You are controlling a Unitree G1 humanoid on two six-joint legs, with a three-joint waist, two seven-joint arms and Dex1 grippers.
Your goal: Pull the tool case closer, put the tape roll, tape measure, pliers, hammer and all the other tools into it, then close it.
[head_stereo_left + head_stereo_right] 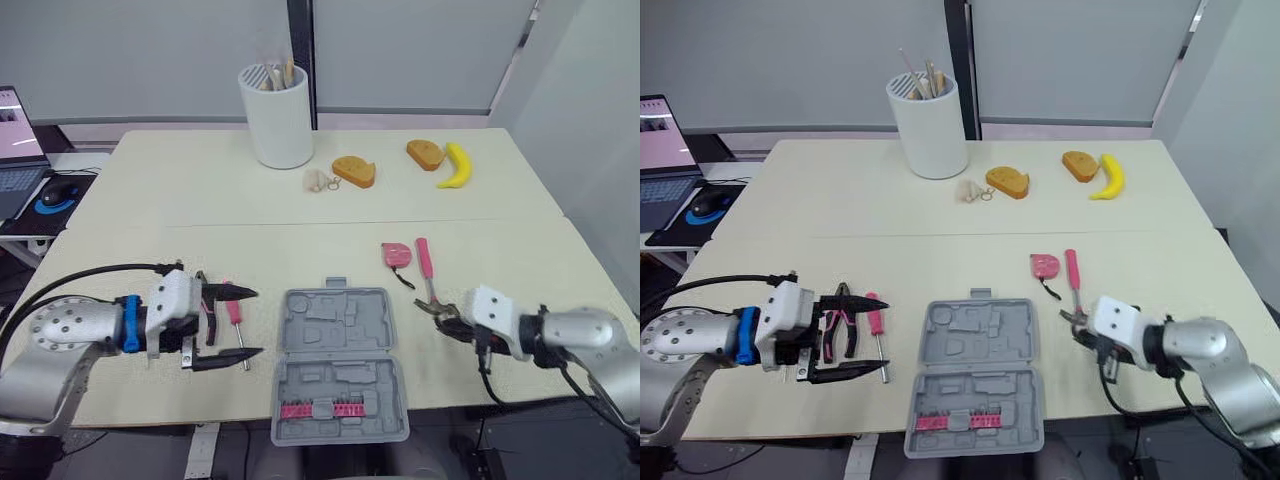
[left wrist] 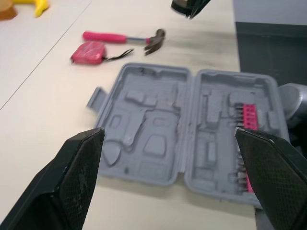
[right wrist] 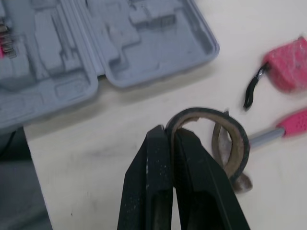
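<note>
Tool case [image 1: 335,320]: was found lying open at the middle of the worktop's [image 1: 200,190] front edge, with the near half reaching over that edge.
Case contents: a row of pink bits [image 1: 320,409] was seated in the near half; the other moulded recesses were left unfilled.
Left end effector [image 1: 259,322]: was held with its fingers wide apart near the front-left corner, pointed at the case, with nothing gripped.
Right end effector [image 3: 170,132]: was clamped on the wall of the black tape roll [image 3: 242,148], towards the front-right corner.
Right wrist view: the roll was shown held on edge, just in front of the hammer head. It was raised off the worktop.
Head views: the roll was largely hidden behind the right fingers. The whole layout was shown instead.
Left wrist view: the case's hinge, latch tab and recess shapes were shown more plainly.
Hammer [image 1: 425,262]: was laid right of the case, pink handle towards the back edge.
Tape measure [image 1: 397,254]: pink, was laid just beside the hammer handle, on the case's side.
Pliers [image 1: 843,322]: were laid by the left fingers, partly covered in the left eye view.
Screwdriver [image 1: 234,315]: pink-handled, was laid between the pliers and the case.
Back edge: a white holder [image 1: 278,115], two bread slices [image 1: 354,171] and a banana [image 1: 458,165] were set there.
Writing: the screen of a laptop [image 1: 15,150] off the left edge was lit, but nothing on it could be read.
</note>
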